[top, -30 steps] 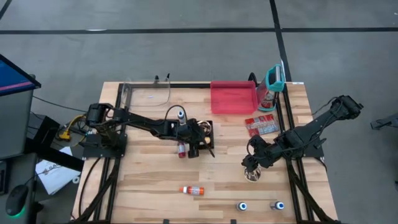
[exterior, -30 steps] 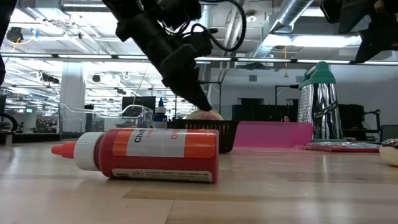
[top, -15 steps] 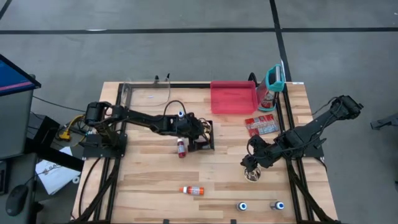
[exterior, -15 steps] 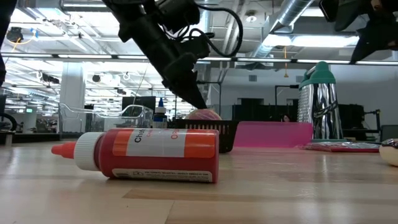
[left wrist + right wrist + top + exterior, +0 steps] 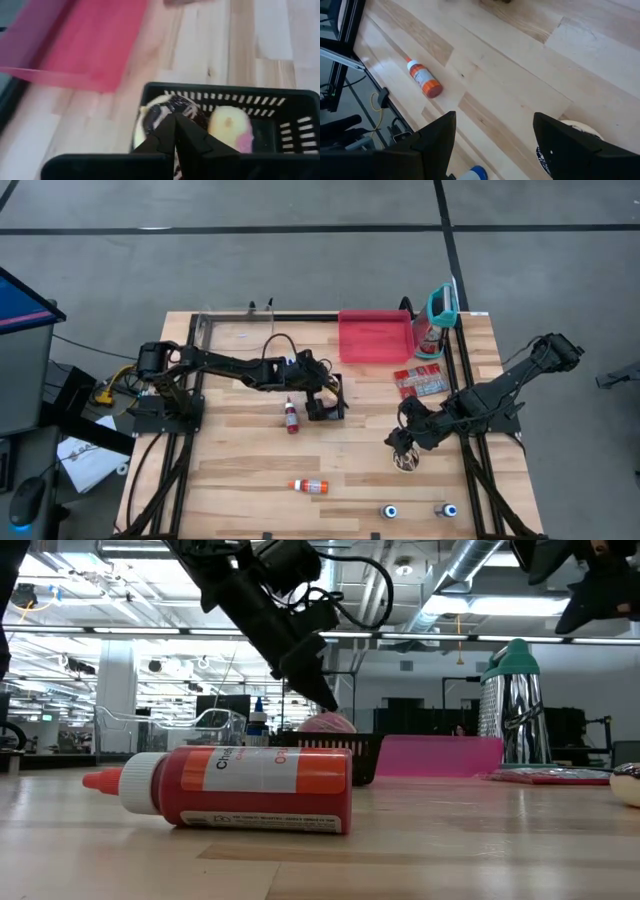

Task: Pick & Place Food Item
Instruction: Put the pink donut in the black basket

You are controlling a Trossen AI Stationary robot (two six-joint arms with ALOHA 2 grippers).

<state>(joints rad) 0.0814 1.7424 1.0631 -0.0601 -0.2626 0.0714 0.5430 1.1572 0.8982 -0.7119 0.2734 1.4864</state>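
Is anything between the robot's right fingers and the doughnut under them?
Nothing visible. The right gripper hangs open directly over the doughnut on the bare table.

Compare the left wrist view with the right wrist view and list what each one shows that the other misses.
Only the left wrist view shows the black basket holding two pieces of food, a dark-topped donut and a yellow-pink pastry, plus the pink tray and the shut left tool. Only the right wrist view shows the orange bottle lying on its side, a blue cap and the open right tool. Both show the wooden table.
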